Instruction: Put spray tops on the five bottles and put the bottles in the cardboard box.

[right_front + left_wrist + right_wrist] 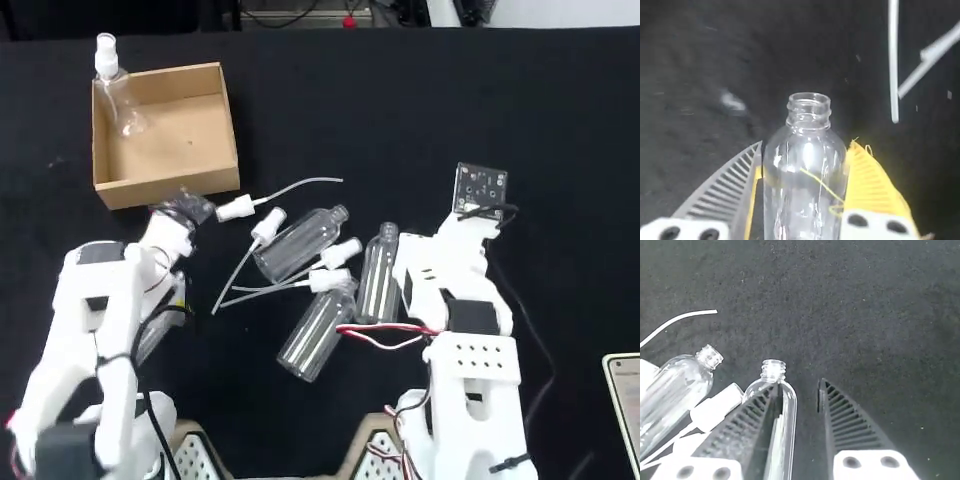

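The left jaws are clenched on a topless bottle, with one ribbed finger against each side of its body. Its open neck points away from the wrist over the black desk. The right jaws are partly closed low over the desk. One finger lies across a second bare bottle resting on its side, and the other finger stands apart from it. Just beside that bottle lie a loose spray top and a third uncapped bottle. In the high view a fourth bottle lies near them among more spray tops with thin tubes. Well apart, the cardboard box holds one capped bottle leaning in a far corner.
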Controlling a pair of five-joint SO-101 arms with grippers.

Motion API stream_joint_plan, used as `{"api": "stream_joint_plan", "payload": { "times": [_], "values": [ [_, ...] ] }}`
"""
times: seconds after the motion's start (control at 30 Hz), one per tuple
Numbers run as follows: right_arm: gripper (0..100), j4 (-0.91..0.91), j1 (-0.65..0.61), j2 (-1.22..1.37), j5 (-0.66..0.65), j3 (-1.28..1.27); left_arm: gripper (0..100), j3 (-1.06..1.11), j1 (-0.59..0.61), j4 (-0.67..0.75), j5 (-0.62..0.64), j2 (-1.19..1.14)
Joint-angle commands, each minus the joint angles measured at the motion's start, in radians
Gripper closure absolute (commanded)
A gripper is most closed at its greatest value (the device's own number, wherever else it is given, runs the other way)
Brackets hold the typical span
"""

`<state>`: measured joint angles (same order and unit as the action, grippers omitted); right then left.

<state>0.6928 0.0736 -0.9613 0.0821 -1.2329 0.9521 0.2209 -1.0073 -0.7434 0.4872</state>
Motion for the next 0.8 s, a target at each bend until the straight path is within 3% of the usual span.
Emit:
{"api": "stream_joint_plan", "payload": {
  "times": [0.0,0.17,0.37,0.57,0.63,0.77],
  "values": [
    [88.5,0.095,-0.049,-0.012,-0.101,0.122,81,-0.067,-0.015,-0.087,0.183,0.242],
    [88.5,0.241,-0.249,-0.008,-0.238,0.239,81,-0.061,-0.005,-0.141,0.388,0.442],
    [88.5,0.382,-0.459,0.159,-0.313,0.418,81,0.019,-0.004,-0.132,0.520,0.517],
    [88.5,0.439,-0.494,0.423,-0.457,0.555,81,0.084,0.067,-0.087,0.608,0.525],
    [88.5,0.422,-0.488,0.486,-0.423,0.568,81,0.105,0.096,-0.051,0.617,0.526],
    [88.5,0.348,-0.466,0.587,-0.107,0.572,81,0.151,0.122,0.021,0.617,0.525]
  ]
}}
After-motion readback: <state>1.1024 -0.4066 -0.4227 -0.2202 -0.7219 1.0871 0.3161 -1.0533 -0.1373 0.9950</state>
